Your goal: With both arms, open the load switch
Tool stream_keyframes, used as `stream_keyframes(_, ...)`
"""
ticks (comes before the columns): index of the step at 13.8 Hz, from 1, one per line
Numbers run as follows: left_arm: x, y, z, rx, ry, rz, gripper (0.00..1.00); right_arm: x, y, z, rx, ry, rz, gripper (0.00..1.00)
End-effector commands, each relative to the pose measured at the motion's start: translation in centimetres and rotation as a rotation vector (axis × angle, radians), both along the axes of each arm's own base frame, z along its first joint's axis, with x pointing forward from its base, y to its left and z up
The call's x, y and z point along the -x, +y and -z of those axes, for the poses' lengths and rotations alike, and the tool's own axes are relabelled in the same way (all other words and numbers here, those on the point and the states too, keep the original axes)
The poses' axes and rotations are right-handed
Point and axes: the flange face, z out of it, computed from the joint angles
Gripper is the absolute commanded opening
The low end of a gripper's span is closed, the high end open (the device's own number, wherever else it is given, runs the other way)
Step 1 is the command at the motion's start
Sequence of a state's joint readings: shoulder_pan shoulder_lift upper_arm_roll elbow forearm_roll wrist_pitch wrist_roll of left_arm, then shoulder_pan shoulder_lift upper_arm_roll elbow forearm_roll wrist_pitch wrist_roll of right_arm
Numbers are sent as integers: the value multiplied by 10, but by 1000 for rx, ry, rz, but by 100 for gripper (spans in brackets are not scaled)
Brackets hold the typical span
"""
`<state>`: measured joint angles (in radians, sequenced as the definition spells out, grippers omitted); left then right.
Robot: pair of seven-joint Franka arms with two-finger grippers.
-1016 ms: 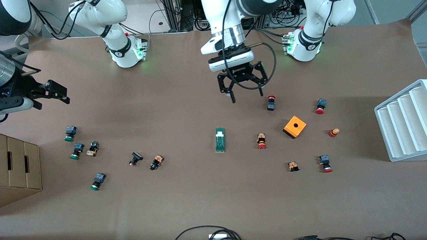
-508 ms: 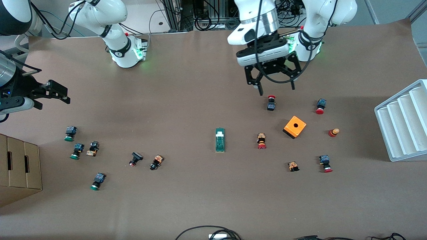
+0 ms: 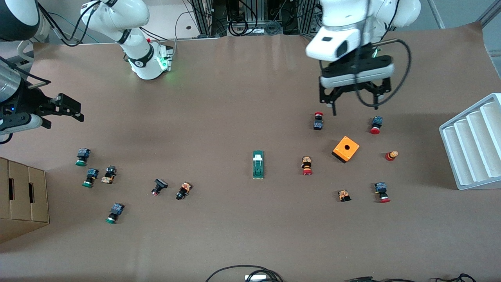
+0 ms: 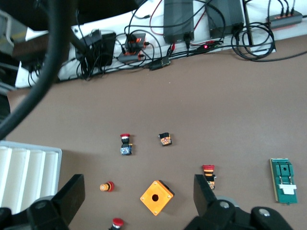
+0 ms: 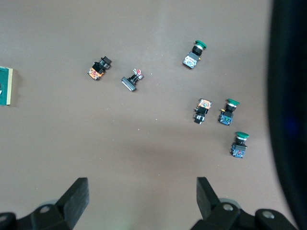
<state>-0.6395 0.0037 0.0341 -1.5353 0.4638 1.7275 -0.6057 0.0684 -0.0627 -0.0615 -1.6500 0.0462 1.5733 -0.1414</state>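
Cardboard box (image 3: 21, 197): at the right arm's end of the counter (image 3: 219, 109), at the view's edge.
Right gripper (image 3: 66, 107): in the air over bare counter at that same end, fingers spread wide, nothing between them; this arm waits.
Green-capped push buttons (image 3: 81, 156): a loose group nearer the front camera than the right gripper.
Load switch (image 3: 258, 164): lies flat near the counter's middle, white tab at the end toward the bases, untouched and well apart from both grippers.
Orange box (image 3: 345, 149): toward the left arm's end, hole on top.
Left gripper (image 3: 354, 103): in the air between two red-capped push buttons (image 3: 318, 120), fingers fully apart and empty.
White tray (image 3: 475, 143): at the left arm's end.
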Motion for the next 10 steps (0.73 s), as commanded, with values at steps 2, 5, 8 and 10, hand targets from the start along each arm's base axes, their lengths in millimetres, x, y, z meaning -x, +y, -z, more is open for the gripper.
stream_keyframes(2, -16, 50, -24, 127, 44, -98, 100, 0, 0, -6, 17, -8, 5, 100)
stream_keyframes(5, -26, 89, -36, 200, 51, -165, 100, 0, 1, -7, 17, -9, 4, 100)
stream_keyframes(8, -37, 121, -35, 278, 84, -231, 100, 0, 1, -7, 17, -9, 4, 100)
stream_keyframes(10, -41, 136, -47, 357, 84, -259, 100, 0, 1, -7, 17, -9, 4, 100)
